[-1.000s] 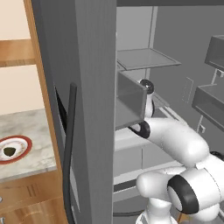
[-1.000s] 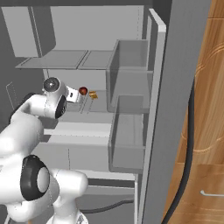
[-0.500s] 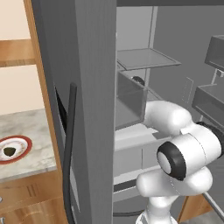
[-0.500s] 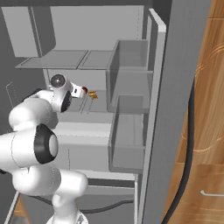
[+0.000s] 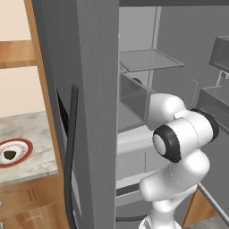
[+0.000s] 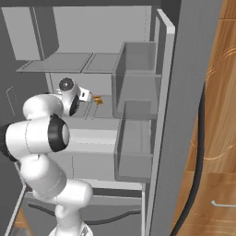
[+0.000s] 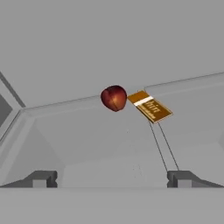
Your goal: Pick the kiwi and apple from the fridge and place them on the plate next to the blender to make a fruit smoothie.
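Observation:
The apple (image 7: 113, 98), small, round and glossy red, rests at the back of a grey shelf inside the fridge (image 6: 92, 64). My gripper (image 7: 111, 179) is open and points straight at it, still some way short, with nothing between its fingertips. From the right base view the gripper (image 6: 86, 96) reaches in over that middle shelf. On the counter to the left of the fridge lies the red-rimmed white plate (image 5: 26, 145), and the olive-dark kiwi (image 5: 10, 155) sits on it. The blender is out of view.
A flat orange-brown packet (image 7: 150, 107) lies just right of the apple, nearly touching it. Clear bins (image 6: 136, 76) stand right of my arm. The open fridge door (image 5: 89, 112) stands between my arm and the plate's counter (image 5: 31, 129).
The arm has folded, its elbow swinging up in front of the cameras, and the hand has gone deeper over the shelf toward the apple. The jaws stayed open.

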{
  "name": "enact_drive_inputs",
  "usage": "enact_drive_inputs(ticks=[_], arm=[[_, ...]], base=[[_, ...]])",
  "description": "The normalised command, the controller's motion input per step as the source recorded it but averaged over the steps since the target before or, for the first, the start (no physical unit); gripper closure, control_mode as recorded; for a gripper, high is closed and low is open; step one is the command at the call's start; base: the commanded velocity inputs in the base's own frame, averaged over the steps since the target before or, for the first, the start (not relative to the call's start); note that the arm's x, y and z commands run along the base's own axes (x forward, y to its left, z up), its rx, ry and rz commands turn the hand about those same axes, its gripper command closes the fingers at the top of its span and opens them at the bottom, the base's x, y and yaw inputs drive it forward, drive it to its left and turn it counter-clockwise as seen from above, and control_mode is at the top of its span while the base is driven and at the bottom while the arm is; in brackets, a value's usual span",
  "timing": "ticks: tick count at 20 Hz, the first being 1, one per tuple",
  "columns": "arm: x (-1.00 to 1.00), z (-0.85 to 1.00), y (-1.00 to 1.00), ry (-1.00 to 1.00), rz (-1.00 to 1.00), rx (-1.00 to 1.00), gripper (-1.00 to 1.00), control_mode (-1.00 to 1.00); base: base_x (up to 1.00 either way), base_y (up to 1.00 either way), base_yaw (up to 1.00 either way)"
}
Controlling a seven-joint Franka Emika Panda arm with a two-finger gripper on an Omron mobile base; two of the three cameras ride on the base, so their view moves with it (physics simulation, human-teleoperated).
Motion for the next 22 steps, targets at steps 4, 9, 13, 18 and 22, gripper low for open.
enact_drive_inputs(ticks=[4,9,13,18,22], arm=[[0.41,-0.19,0.04,0.0,0.0,0.0,-1.0,-1.0],[0.36,-0.16,0.14,0.0,0.0,0.0,-1.0,-1.0],[0.39,-0.15,0.04,0.0,0.0,0.0,-1.0,-1.0],[0.4,-0.11,0.0,0.01,0.0,0.0,-1.0,-1.0],[0.36,-0.01,0.04,0.06,0.0,0.0,-1.0,-1.0]], base=[[0.0,0.0,0.0],[0.0,0.0,0.0],[0.0,0.0,0.0],[0.0,0.0,0.0],[0.0,0.0,0.0]])
